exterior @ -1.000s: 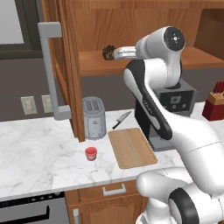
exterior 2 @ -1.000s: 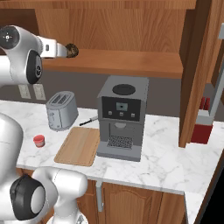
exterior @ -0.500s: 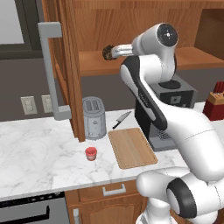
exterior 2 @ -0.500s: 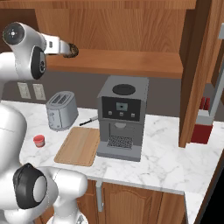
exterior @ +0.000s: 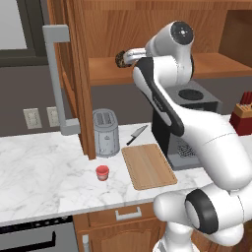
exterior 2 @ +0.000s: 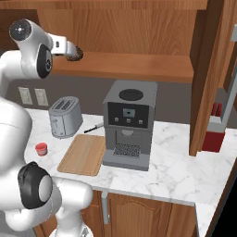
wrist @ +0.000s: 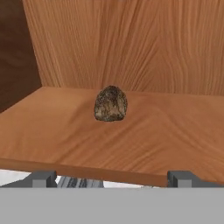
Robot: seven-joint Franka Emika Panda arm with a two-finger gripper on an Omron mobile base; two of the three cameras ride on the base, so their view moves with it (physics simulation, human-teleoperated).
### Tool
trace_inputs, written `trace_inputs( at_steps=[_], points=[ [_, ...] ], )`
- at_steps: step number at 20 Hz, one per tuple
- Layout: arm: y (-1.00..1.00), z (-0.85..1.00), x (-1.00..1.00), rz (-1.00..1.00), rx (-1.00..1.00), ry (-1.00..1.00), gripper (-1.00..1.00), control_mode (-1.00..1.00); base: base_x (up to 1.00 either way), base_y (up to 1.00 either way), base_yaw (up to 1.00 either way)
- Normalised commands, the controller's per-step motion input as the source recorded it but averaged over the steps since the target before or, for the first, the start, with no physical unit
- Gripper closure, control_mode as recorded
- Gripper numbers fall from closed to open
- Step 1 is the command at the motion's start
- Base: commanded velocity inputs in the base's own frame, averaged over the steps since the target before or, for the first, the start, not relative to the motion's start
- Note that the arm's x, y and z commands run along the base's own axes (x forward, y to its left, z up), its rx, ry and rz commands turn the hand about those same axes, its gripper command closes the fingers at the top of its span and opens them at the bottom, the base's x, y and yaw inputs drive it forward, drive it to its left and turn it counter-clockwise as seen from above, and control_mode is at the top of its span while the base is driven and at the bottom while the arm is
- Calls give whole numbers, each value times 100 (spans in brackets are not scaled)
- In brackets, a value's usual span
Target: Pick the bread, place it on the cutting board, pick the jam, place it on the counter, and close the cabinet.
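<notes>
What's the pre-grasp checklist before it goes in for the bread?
1. Bread sits free on the cabinet shelf: ok.
2. Bread lies between the fingertips line: ok.
3. Gripper open wide enough: ok, tips stand wider than the bread.
4. Gripper has reached the bread: not ok, gap remains.
5. Cutting board bare for the drop: ok.
6. Jam already on the counter: ok.

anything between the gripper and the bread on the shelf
Nothing: in the hand view, bare wooden shelf runs from the gripper, whose fingers are spread wide, up to the bread.
</notes>
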Motion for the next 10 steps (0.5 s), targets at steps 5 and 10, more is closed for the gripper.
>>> trace_inputs(
  at_steps=[5,10],
  points=[
    [5,-2,26,0,-1,6,-100,-100,0,0,0],
    [10,-21,31,0,-6,1,-100,-100,0,0,0]
  ],
)
